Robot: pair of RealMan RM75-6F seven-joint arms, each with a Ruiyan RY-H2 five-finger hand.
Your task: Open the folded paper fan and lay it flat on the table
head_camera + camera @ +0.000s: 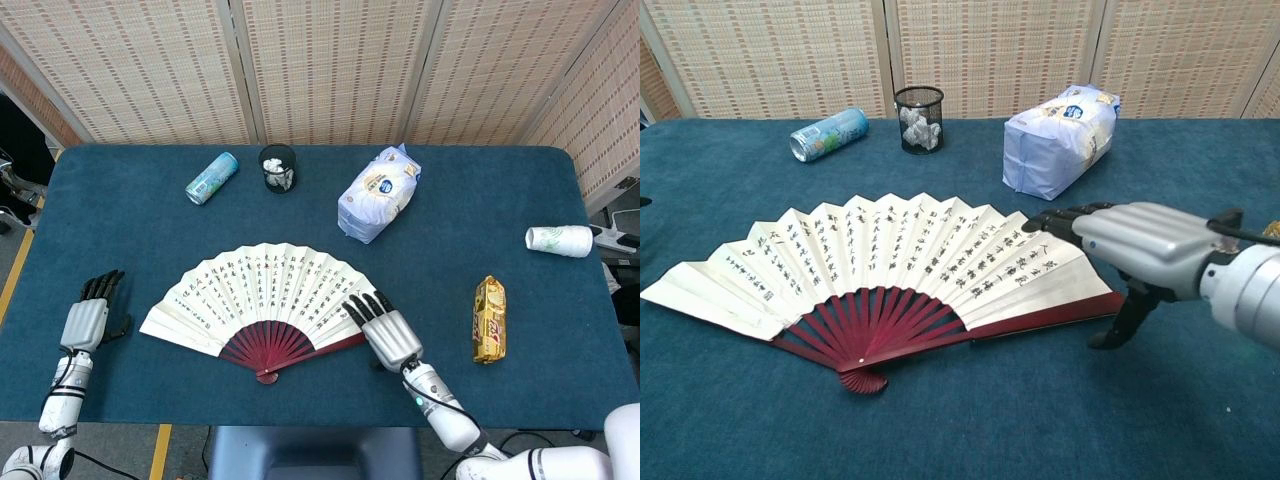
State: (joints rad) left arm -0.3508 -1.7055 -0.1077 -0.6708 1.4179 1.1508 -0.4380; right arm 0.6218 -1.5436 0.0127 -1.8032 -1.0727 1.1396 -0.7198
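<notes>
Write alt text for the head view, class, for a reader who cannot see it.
An open paper fan lies flat on a blue table, the robot's open right hand at its right edge and open left hand apart at the left. Behind lie a can, mesh cup and white bag.

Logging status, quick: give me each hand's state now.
Left hand: open, holding nothing.
Right hand: open, fingers over the white paper fan with red ribs, not gripping.
</notes>
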